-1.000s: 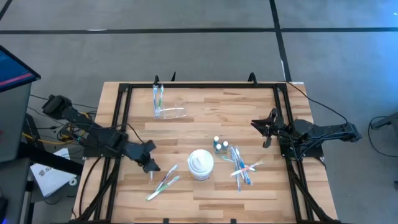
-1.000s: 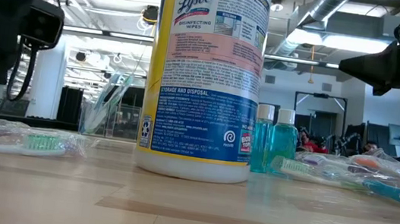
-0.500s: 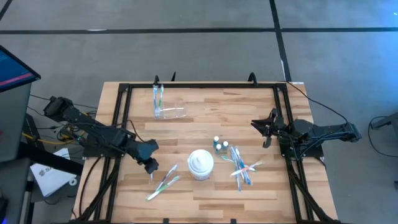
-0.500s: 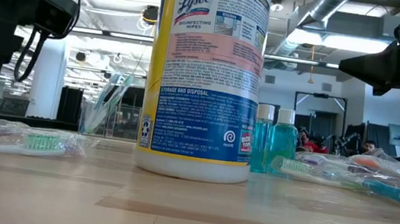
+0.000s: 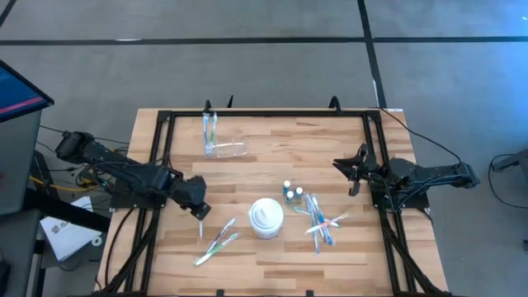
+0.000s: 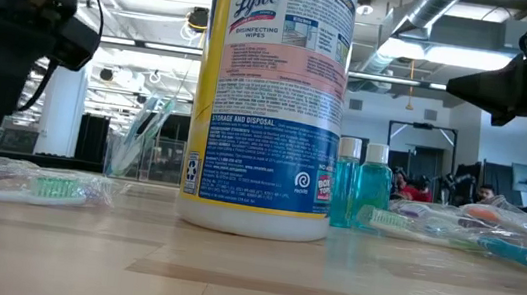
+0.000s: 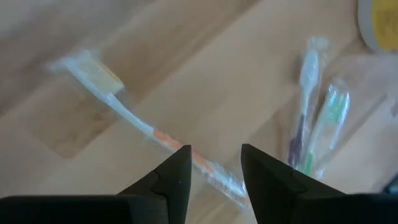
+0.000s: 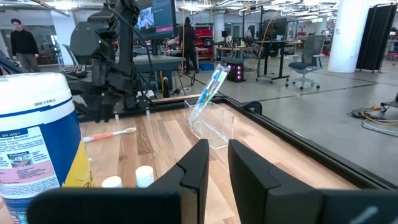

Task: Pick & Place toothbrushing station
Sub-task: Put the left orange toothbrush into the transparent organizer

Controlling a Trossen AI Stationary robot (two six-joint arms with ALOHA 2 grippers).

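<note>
High view shows you two toothbrushes (image 5: 209,128) already in the cup (image 5: 224,149), while the left gripper (image 5: 200,223), jaws half open and empty, hovers over a loose toothbrush (image 7: 146,129), others remaining on the desk (image 5: 272,165).

High view: overhead, straight down on the whole counter (image 5: 264,157). Low view: counter height, close behind the wipes tub (image 6: 272,98), facing the room. Left wrist: near, downward, blurred; probably the wrapped toothbrush (image 7: 143,127). Right wrist: level across, sharing the tub and clear cups (image 8: 211,121).
</note>
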